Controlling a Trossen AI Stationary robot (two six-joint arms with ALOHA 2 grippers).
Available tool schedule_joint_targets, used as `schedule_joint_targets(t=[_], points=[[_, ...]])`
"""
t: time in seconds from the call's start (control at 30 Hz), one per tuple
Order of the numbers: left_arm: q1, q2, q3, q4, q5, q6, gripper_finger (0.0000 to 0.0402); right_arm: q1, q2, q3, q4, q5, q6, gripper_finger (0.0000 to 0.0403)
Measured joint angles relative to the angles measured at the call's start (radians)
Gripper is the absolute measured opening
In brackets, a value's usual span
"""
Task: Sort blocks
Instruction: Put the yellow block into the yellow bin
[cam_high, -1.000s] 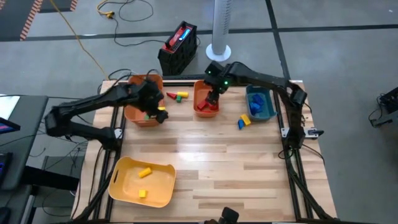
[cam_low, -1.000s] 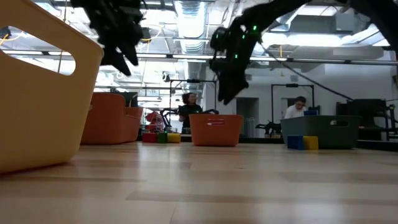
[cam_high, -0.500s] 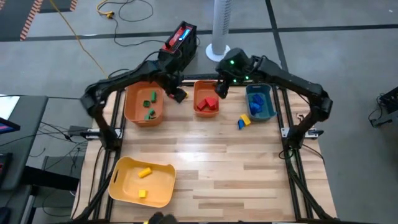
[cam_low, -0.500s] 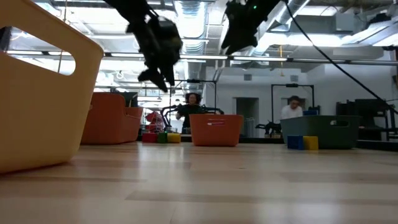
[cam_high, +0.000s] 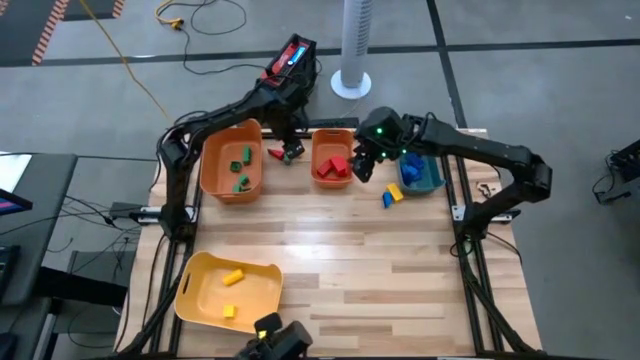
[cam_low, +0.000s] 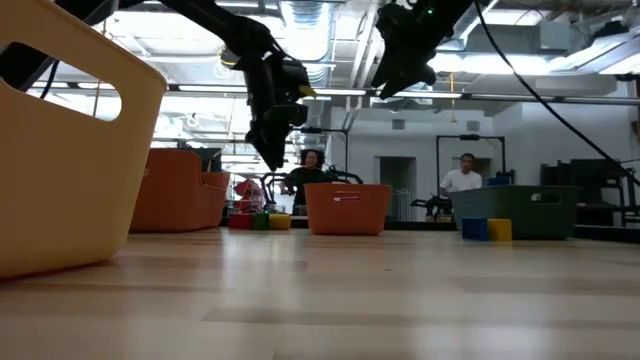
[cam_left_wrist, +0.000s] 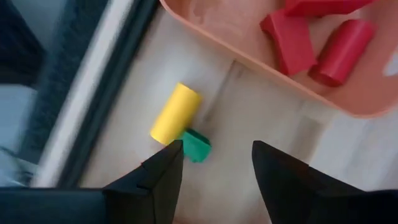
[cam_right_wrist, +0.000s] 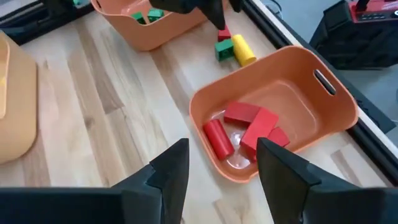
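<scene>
My left gripper (cam_high: 290, 150) hangs open near the far edge, between the two orange bins, above a yellow cylinder block (cam_left_wrist: 176, 112) and a green block (cam_left_wrist: 196, 145) lying on the table. A red block (cam_right_wrist: 224, 34) lies beside them. My right gripper (cam_high: 362, 166) is open and raised over the right side of the middle orange bin (cam_high: 318, 140), which holds red blocks (cam_right_wrist: 249, 127). Green blocks (cam_high: 240, 168) lie in the left orange bin. Blue blocks (cam_high: 415, 170) lie in the teal bin. A blue and a yellow block (cam_high: 392, 195) rest on the table.
A yellow bin (cam_high: 200, 300) with two yellow blocks (cam_high: 231, 277) sits at the near left. The teal bin (cam_high: 437, 175) stands right of the middle bin. A black frame rail (cam_left_wrist: 93, 93) runs along the far edge. Bare wood fills the table's middle and near right.
My left gripper has swung from over the left orange bin toward the right and far edge, then come down above the loose blocks between the bins. My right gripper has risen from the middle orange bin and shifted slightly toward the right.
</scene>
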Motion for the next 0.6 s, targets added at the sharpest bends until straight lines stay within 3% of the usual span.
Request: schedule_joint_targets(t=[0.37,0.6], points=[[-0.073,0.015,-0.009,0.029,-0.211,0.153,0.0278,-0.017,-0.044,-0.008,0.059,0.018,0.003,0.0185],[-0.093,0.070,-0.007,0.035,-0.253,0.136,0.0289,-0.013,-0.043,-0.008,0.083,0.018,0.000,0.0181]])
